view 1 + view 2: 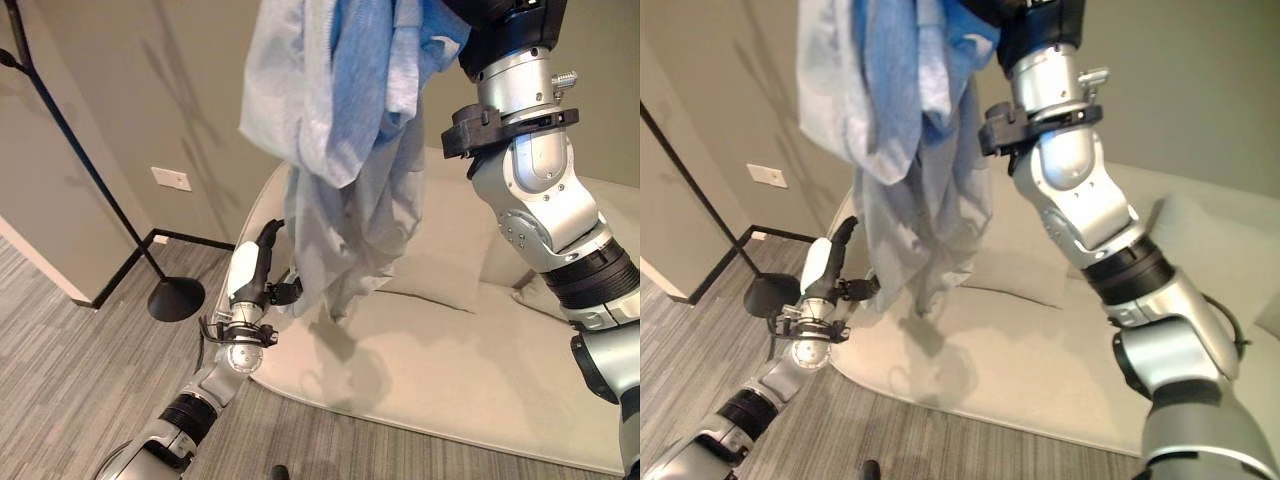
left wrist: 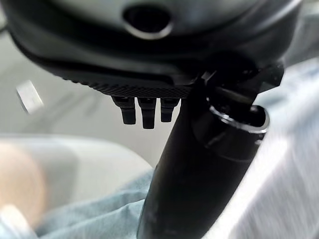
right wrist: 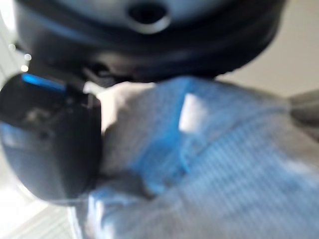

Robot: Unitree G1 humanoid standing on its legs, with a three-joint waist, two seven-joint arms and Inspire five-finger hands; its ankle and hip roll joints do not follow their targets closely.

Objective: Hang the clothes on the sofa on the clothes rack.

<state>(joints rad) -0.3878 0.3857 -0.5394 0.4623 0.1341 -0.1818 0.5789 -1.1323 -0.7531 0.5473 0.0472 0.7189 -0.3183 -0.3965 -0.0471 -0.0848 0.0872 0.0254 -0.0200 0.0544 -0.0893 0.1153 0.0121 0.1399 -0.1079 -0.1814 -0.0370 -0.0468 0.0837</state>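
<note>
A light blue and grey garment (image 1: 340, 150) hangs bunched from the top of the view, well above the beige sofa (image 1: 450, 360). My right hand (image 1: 497, 22) is raised high and shut on the garment's top; in the right wrist view the cloth (image 3: 199, 149) is pressed against the thumb (image 3: 50, 139). My left hand (image 1: 262, 262) is low, right beside the garment's hanging lower edge, with its fingers (image 2: 142, 110) straight and its thumb (image 2: 199, 164) in front of the cloth. The black clothes rack (image 1: 90, 175) stands at the left, its pole slanting down to a round base (image 1: 176, 298).
The sofa's cushion (image 1: 440, 265) lies behind the hanging cloth. A white wall outlet (image 1: 171, 179) sits on the grey wall behind the rack. Grey striped carpet (image 1: 70, 380) spreads between the sofa's edge and the rack base.
</note>
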